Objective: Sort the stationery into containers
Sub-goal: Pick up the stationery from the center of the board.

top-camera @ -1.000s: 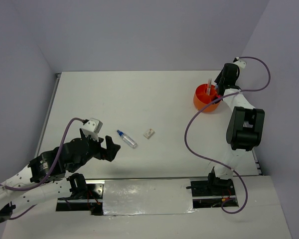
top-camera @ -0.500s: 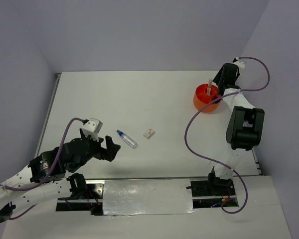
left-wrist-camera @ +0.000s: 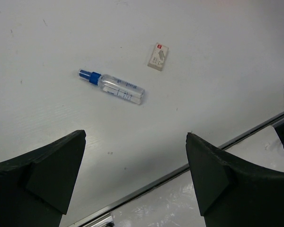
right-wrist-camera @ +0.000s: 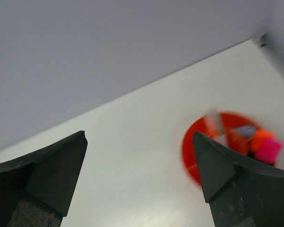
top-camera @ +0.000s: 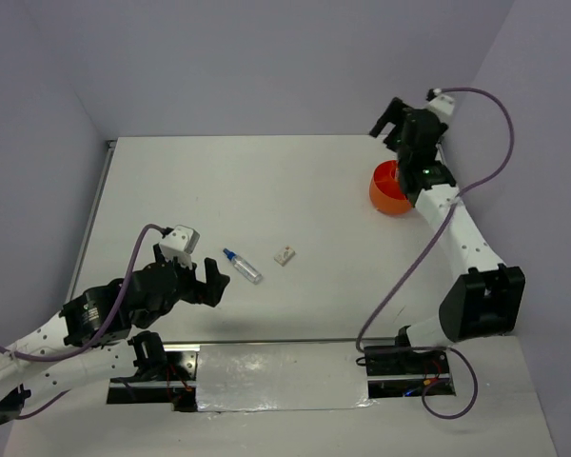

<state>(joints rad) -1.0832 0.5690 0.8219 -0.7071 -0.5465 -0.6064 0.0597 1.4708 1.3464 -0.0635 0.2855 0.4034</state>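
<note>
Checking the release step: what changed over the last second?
The right gripper has lifted up out of the orange tub, and its jaws are now open and empty. The left gripper, the blue-capped tube and the whitish block stayed put.

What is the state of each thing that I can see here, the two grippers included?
Left gripper: open, empty, above the table.
Right gripper: open, empty, raised beside the tub.
Orange tub: upright on the table, holding coloured items, which are blurred.
Clear tube: lying on the table, blue cap on.
Whitish block: lying flat on the table, apart from the tube.
</note>
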